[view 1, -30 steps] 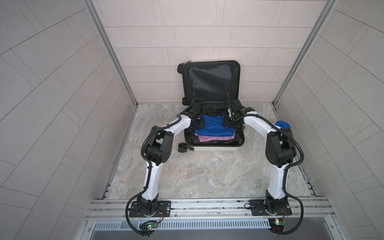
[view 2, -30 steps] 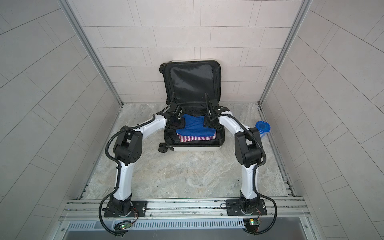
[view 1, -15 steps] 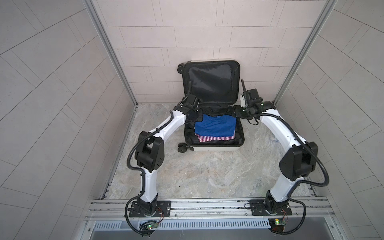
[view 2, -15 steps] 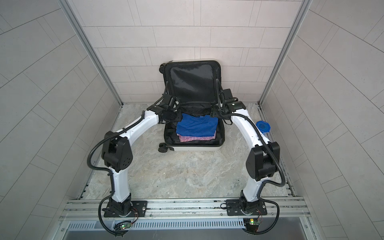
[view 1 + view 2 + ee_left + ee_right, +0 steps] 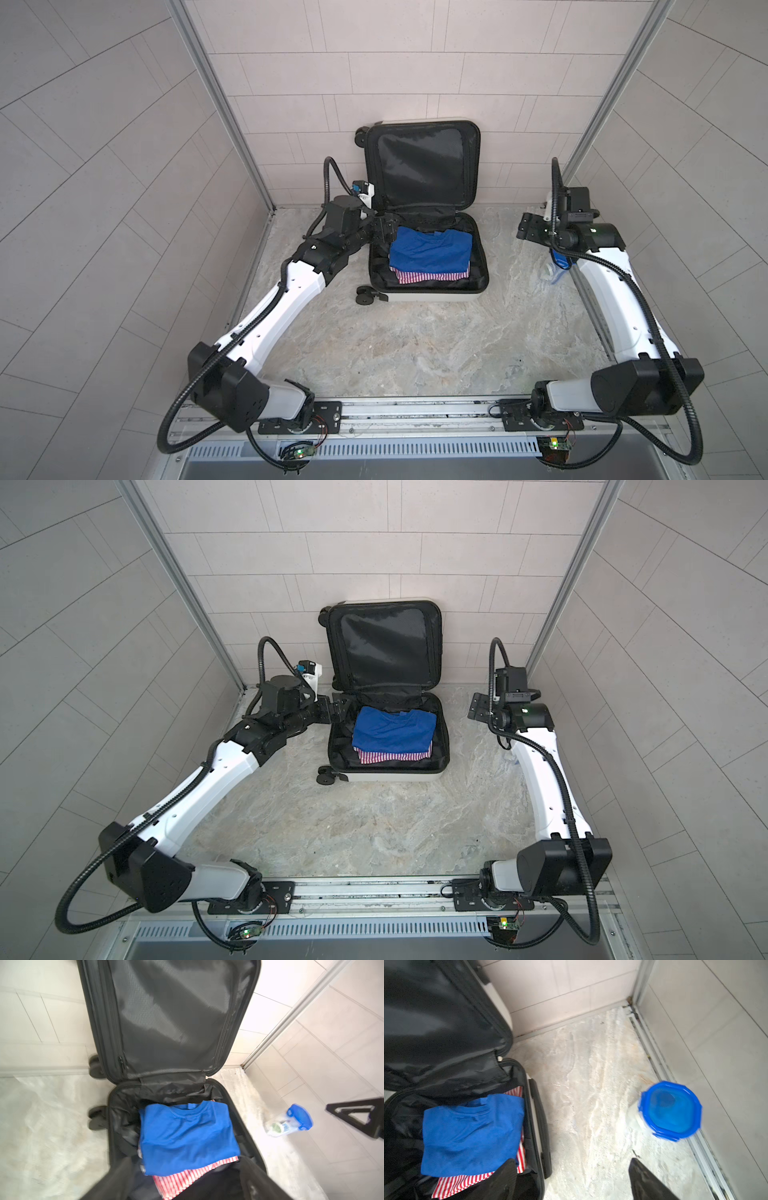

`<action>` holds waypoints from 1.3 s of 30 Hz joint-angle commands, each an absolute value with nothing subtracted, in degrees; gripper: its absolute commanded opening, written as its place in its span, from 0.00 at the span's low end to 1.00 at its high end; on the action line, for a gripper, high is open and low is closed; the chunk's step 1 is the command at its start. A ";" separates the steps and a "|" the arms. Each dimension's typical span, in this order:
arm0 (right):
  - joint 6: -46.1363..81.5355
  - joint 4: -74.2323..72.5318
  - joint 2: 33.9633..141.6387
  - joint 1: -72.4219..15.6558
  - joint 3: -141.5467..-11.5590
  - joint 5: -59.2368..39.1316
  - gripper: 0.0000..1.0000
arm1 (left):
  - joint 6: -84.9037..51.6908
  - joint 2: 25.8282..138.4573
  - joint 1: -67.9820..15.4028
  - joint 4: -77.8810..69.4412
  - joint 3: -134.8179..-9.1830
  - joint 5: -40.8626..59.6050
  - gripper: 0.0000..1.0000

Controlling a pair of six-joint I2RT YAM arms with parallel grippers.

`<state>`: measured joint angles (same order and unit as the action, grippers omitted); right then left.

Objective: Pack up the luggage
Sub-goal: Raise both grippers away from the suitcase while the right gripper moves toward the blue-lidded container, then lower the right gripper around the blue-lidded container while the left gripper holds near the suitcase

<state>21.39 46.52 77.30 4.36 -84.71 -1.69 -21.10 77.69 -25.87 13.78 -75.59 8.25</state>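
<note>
The luggage (image 5: 432,297) lies open against the back wall in both top views, its black-lined lid (image 5: 382,646) standing upright. A folded blue shirt (image 5: 430,249) rests inside on a red-and-white striped garment (image 5: 428,277). My left gripper (image 5: 384,232) hovers at the luggage's left rim, jaws wide apart and empty; in the left wrist view its fingertips (image 5: 118,1180) frame the shirt (image 5: 187,1136). My right gripper (image 5: 528,226) is open and empty over bare floor to the right of the luggage. One right fingertip (image 5: 502,1180) overlaps the luggage's edge in the right wrist view.
A clear container with a blue lid (image 5: 561,264) stands by the right wall, close under the right arm, and shows in the wrist views (image 5: 670,1111) (image 5: 291,1121). Tiled walls close in three sides. Marbled floor (image 5: 415,345) lies in front of the luggage.
Both grippers have opened and drawn apart from the back of the blue shirt. The left went to the luggage's left rim, the right swung out over the floor on the right.
</note>
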 commanded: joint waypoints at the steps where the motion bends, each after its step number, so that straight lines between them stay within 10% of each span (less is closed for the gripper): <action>1: 21.76 48.08 74.11 8.78 -81.15 -0.40 0.88 | -22.09 74.79 -25.59 9.53 -72.52 7.25 1.00; 15: 27.99 47.66 76.01 25.35 -74.17 -3.21 0.99 | -29.59 79.01 -45.17 -0.42 -58.58 5.45 1.00; 26: 27.02 50.95 87.72 25.30 -83.59 -8.09 0.99 | -34.21 85.88 -51.28 -10.23 -56.70 6.33 1.00; 39: 15.30 57.98 98.26 18.51 -96.40 7.84 0.99 | -36.29 85.95 -51.24 -15.51 -52.75 6.54 1.00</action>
